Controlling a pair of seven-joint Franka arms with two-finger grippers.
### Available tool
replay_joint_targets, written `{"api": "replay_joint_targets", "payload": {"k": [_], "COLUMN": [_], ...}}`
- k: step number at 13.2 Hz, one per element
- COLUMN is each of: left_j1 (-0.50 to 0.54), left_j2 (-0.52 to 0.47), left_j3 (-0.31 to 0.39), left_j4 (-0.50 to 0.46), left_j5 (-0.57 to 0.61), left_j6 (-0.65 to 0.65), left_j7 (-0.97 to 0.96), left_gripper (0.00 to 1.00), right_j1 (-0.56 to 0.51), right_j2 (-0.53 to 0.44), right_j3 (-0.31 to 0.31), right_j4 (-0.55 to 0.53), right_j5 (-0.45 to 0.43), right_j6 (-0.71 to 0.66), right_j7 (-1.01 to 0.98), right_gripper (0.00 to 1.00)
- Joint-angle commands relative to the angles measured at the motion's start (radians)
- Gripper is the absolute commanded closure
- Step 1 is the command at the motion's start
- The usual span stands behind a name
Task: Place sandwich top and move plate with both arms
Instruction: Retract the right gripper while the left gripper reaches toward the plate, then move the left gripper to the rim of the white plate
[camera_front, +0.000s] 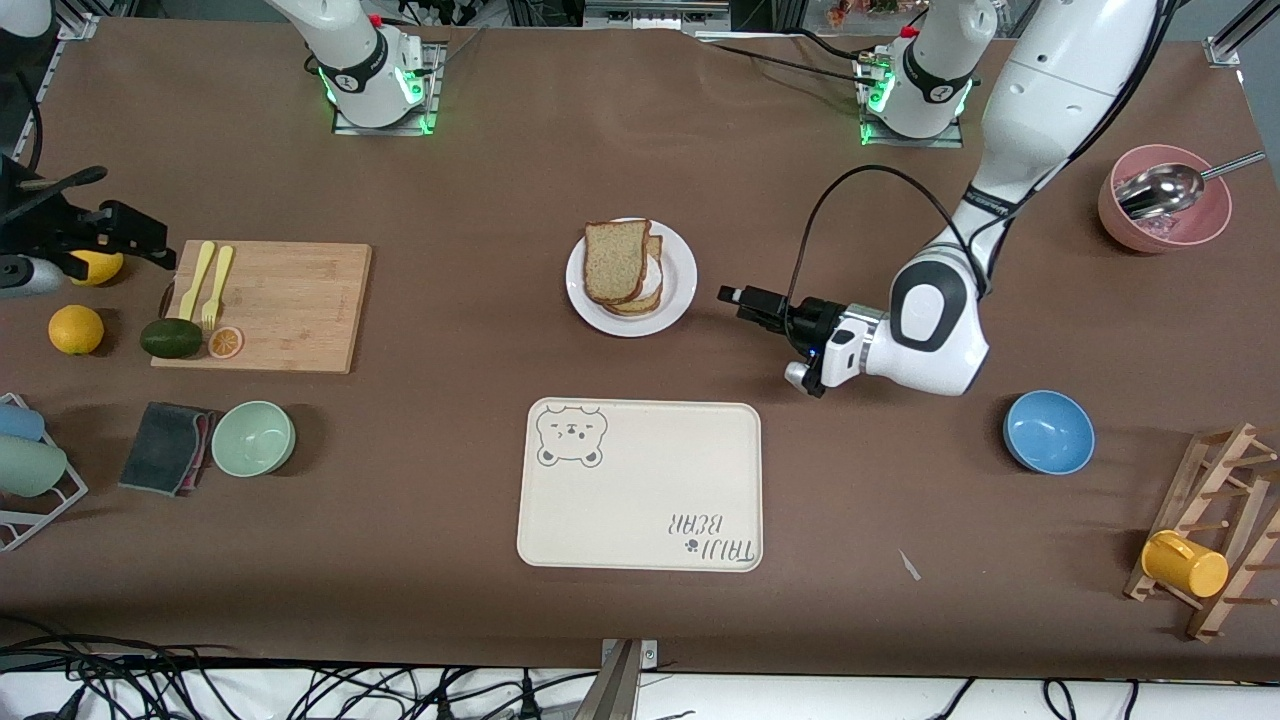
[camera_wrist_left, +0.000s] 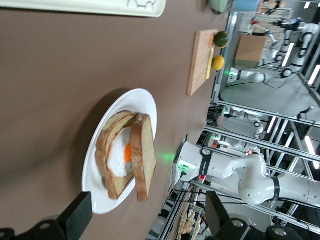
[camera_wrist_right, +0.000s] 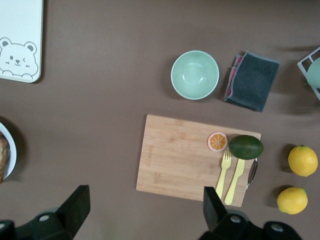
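Watch it: sandwich top sits askew on plate, could slide. Both grippers, left & right, gape wide, holding 0.

High front camera faces robots — both wrist views share plate.

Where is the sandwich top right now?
In the front view, the sandwich top leans on the egg-topped slice on the white plate at mid-table, farther from the camera than the bear-print tray.
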Motion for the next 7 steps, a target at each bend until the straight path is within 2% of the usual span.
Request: {"api": "replay_joint_targets", "payload": {"k": [1, 5, 7], "left_j1": [-0.021, -0.024, -0.066], "left_j2": [-0.009, 0.006, 0.04], "left_j3": [-0.015, -0.017, -0.018], "left_j4": [-0.099, -0.186, -0.205], "left_j5": [-0.129, -0.248, -0.367], "left_j6": [0.078, 0.094, 0.106], "left_j7": [0.199, 0.419, 0.532], "left_gripper": [0.01, 0.0, 0.0], "right_j1": [-0.052, -0.103, -0.105], "right_j2": [-0.103, -0.108, -0.104], "right_j3": [0.055, 0.107, 0.107], "right_j4": [-0.128, -0.131, -0.128], "right_j5": [-0.019, -0.006, -0.004], "right_j6": [0.04, 0.073, 0.071], "right_j7": [0.052, 0.058, 0.058], "right_gripper": [0.0, 0.0, 0.0]}}
